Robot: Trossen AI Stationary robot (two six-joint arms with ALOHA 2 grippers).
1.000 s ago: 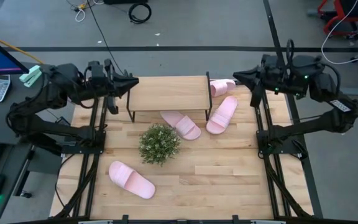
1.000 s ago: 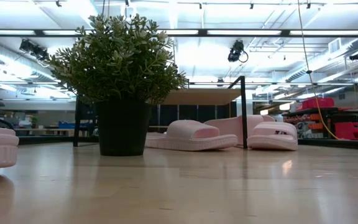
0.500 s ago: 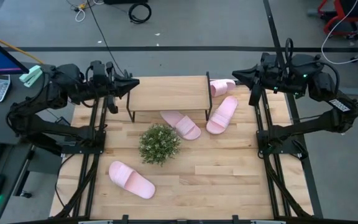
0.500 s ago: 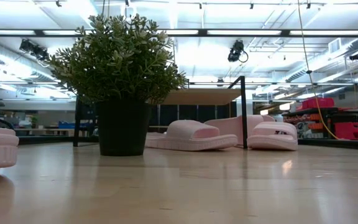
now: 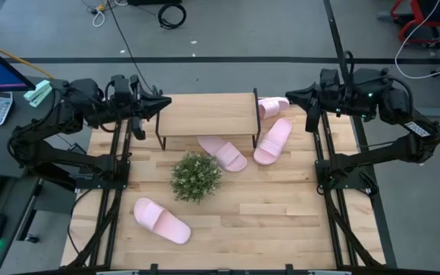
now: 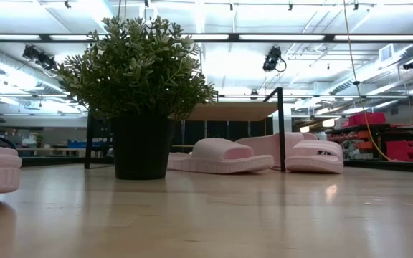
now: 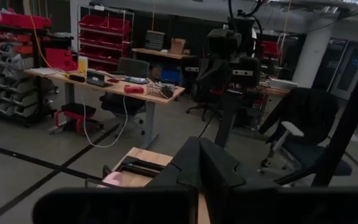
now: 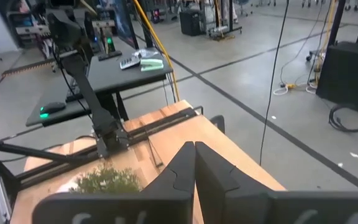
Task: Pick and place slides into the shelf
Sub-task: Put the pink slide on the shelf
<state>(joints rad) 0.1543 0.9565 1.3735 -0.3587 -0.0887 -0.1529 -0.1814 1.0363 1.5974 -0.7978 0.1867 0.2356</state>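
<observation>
Four pale pink slides lie sole-down on the wooden table. One (image 5: 270,106) is just past the shelf's right end, one (image 5: 273,140) is in front of that end, one (image 5: 222,153) lies partly under the shelf's front, and one (image 5: 161,221) is near the table's near left. The shelf (image 5: 206,114) stands on thin black legs by the far edge. My left gripper (image 5: 164,103) hovers shut above the shelf's left end. My right gripper (image 5: 287,96) hovers shut beside the far-right slide. Neither gripper shows in the low view.
A green potted plant (image 5: 195,176) stands mid-table, in front of the shelf, and fills the left of the low view (image 6: 138,79). Black arm frames run along both table sides. Bare wood (image 5: 281,214) lies at the near right. A desk with a calculator stands off the table's left.
My right arm has dipped a little, still beside the slide past the shelf's right end. The slides, shelf and plant lie where they were.
</observation>
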